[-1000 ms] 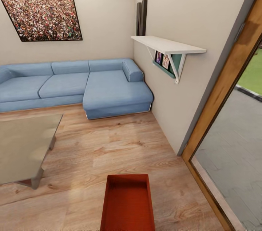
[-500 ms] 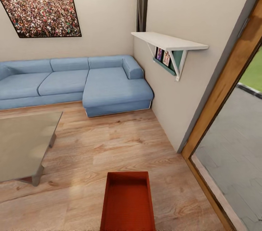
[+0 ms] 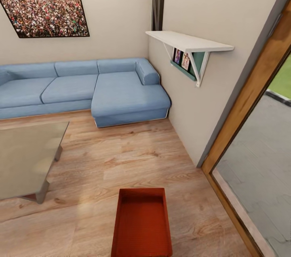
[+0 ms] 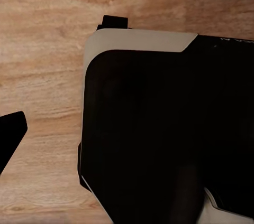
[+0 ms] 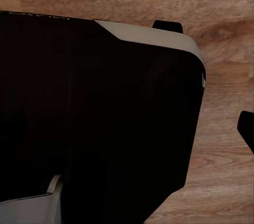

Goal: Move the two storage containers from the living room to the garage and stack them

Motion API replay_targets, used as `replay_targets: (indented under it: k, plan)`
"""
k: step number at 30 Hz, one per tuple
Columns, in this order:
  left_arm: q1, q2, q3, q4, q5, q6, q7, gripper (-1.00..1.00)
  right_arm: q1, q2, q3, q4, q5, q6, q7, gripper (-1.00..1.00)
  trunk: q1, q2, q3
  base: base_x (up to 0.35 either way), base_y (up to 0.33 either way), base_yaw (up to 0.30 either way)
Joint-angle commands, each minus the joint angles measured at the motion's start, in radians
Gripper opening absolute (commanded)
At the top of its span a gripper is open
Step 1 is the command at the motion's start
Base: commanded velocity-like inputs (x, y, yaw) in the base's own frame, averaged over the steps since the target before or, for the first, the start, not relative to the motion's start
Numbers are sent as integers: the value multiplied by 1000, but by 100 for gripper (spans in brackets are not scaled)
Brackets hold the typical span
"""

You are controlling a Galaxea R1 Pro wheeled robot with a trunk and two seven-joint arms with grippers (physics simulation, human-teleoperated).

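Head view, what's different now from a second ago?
The whole picture slid upward: the camera moved, probably tilting down or rolling forward. The orange-red container shows more of itself but keeps its place on the wood floor relative to the sofa and glass table.

An orange-red open-topped storage container (image 3: 142, 224) sits on the living-room wood floor (image 3: 121, 156).
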Motion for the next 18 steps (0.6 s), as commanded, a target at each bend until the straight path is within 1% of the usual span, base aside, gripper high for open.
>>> replay_targets:
  k: [1,18]
  plan:
    - [0,0,-3,0,10,-1,-2,100,-1,1,8,2,-10,-5,-1,100,0,-1,-3,0,0,0]
    - [0,0,-3,0,10,-1,-2,100,-1,1,8,2,-10,-5,-1,100,0,-1,-30,0,0,0]
